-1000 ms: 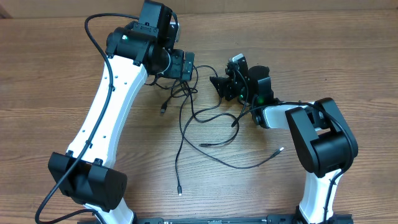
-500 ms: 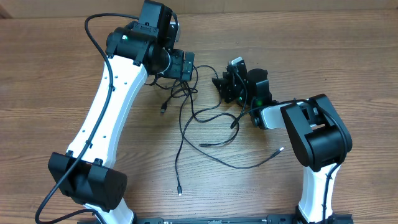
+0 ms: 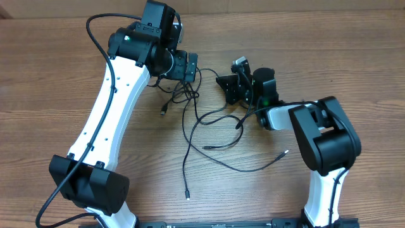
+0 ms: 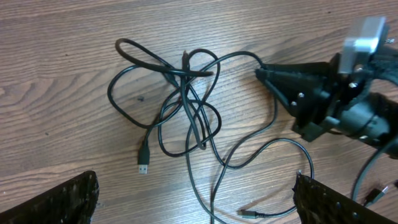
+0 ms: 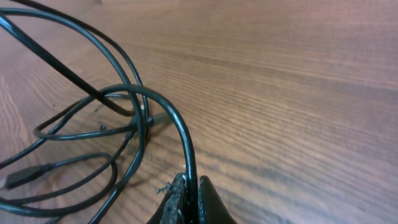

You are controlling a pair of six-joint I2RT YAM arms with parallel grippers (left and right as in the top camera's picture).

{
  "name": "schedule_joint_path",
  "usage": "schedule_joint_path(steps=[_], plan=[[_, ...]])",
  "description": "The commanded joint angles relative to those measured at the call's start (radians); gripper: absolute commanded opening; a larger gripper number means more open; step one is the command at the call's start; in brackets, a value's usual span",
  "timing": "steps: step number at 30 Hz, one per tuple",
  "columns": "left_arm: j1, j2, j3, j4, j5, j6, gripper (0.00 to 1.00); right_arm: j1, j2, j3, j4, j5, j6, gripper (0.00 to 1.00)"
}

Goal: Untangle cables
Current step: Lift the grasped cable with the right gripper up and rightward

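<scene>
Several thin black cables [image 3: 190, 95] lie knotted together on the wooden table, with loose strands trailing toward the front. In the left wrist view the knot [image 4: 186, 106] sits above my left gripper [image 4: 196, 208], which is open wide, with only strands on the table between its fingers. My left gripper [image 3: 192, 68] hovers over the back of the tangle. My right gripper [image 3: 221, 82] reaches the tangle's right side. From the right wrist, one curved cable strand [image 5: 186, 149] runs down into my right gripper [image 5: 191, 200], pinched between the shut fingers.
A USB plug [image 4: 143, 158] lies at the tangle's left side and a small plug [image 4: 249, 213] near the front. Other plug ends [image 3: 187, 195] [image 3: 286, 152] lie toward the table's front. My right gripper's dark fingers [image 4: 292, 87] show at the right of the left wrist view.
My right gripper has closed on a cable strand at the tangle's right side. The long strand's free end has slid slightly right and forward. The left arm has stayed still.
</scene>
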Motion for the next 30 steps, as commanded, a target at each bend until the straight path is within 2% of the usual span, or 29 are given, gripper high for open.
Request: schedule_joint_path(steps=[1, 4, 9, 14, 24, 30], plan=[[0.004, -0.01, -0.005, 0.001, -0.007, 0.012, 1.0, -0.037, -0.143, 0.021, -0.084, -0.035, 0.013, 0.04], [0.004, -0.01, -0.005, 0.002, -0.007, 0.012, 1.0, -0.06, -0.259, 0.021, -0.222, 0.002, -0.009, 0.04], [0.004, -0.01, -0.005, 0.002, -0.007, 0.012, 1.0, -0.074, -0.5, 0.021, -0.467, 0.141, -0.134, 0.04], [0.004, -0.01, -0.005, 0.001, -0.007, 0.012, 1.0, -0.073, -0.758, 0.022, -0.625, 0.252, -0.222, 0.04], [0.004, -0.01, -0.005, 0.002, -0.007, 0.012, 1.0, -0.073, -1.215, 0.022, -0.688, 0.34, -0.257, 0.04], [0.004, -0.01, -0.005, 0.001, -0.007, 0.012, 1.0, -0.073, -1.344, 0.022, -0.693, 0.34, -0.257, 0.04]])
